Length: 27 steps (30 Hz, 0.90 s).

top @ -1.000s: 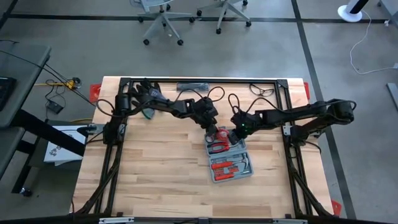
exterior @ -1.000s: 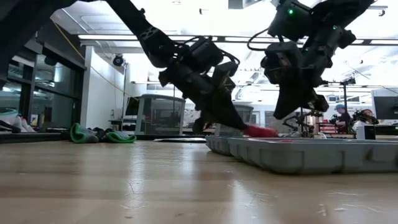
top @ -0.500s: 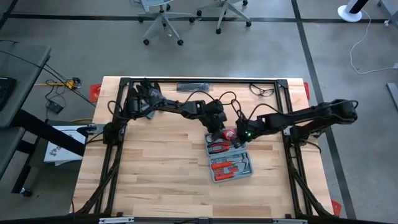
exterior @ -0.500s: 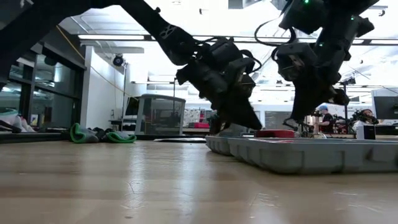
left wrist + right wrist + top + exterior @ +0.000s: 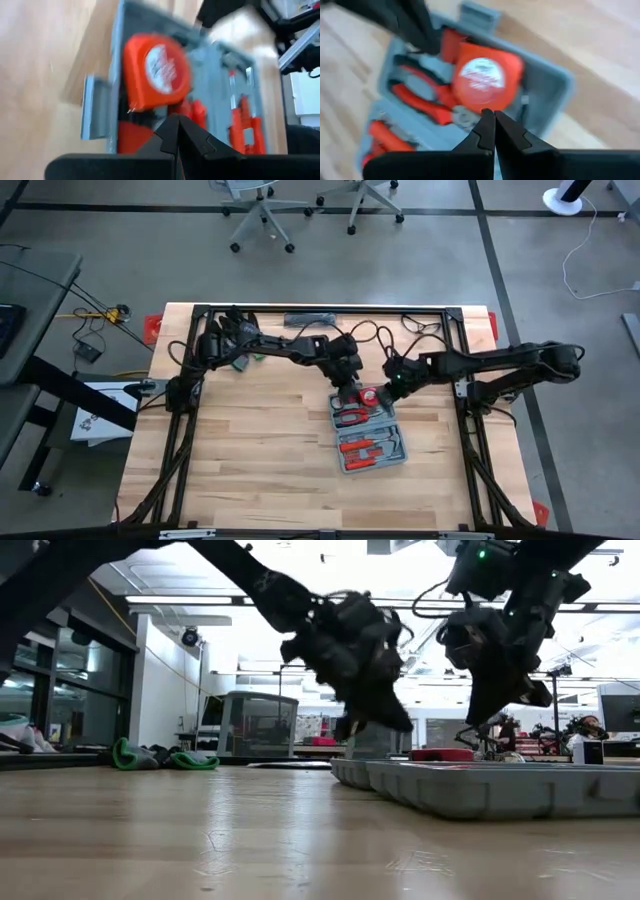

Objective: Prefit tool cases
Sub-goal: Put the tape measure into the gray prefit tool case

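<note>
I have the case (image 5: 366,432) lying open and flat on the wooden table (image 5: 240,470), right of centre, so both halves face up and the tools can be pressed into their recesses. It is blue-grey plastic with rounded corners and a small latch tab on one edge; the low view shows its shallow walls. Both arms reach in over its far half. The left gripper (image 5: 352,392) hangs just above that half, fingers pinched together on nothing. The right gripper (image 5: 384,394) sits just beside it, likewise closed and empty. Between them lies the round tape measure (image 5: 368,396), orange-red with a pale label, resting in the case; I judge it seated or nearly so. Below it lie the red-handled pliers (image 5: 349,416), and further red-handled tools (image 5: 368,448) fill the near half.
</note>
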### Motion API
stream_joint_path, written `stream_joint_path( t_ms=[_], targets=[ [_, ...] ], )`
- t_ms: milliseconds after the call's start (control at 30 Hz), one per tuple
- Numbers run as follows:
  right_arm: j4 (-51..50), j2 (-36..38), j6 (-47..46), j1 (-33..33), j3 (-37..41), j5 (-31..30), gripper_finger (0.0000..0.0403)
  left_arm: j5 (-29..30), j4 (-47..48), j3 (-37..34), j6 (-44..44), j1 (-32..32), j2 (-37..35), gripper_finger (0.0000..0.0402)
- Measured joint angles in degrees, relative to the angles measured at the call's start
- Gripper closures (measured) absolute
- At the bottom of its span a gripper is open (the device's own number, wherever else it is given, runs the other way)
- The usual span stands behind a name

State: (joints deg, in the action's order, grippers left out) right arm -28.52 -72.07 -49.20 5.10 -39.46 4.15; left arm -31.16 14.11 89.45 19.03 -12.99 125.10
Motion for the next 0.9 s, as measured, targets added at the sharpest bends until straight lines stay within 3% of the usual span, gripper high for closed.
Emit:
stream_joint_path(
  t_ms=[167, 367, 700, 900],
  targets=[
    [1.62, -0.46, -3.52, -3.97, 0.00, -0.38, 0.0403, 3.39, -0.42, 0.12, -1.94, -1.34, -1.45, 0.0401],
    [2.13, -1.55, -6.39, -6.31, 0.00, -2.20, 0.0403, 3.43, -0.20, 0.04, -4.35, -2.23, 0.55, 0.0402],
    [4.74, -8.91, -6.48, -5.38, 0.00, -2.03, 0.0403, 1.64, -0.12, 0.00, -5.42, -1.16, 2.53, 0.0402],
    [3.99, -8.54, -7.35, -2.85, 0.00, -3.34, 0.0403, -0.38, -0.02, 0.00, -5.88, 0.33, 2.62, 0.0401]
  ],
)
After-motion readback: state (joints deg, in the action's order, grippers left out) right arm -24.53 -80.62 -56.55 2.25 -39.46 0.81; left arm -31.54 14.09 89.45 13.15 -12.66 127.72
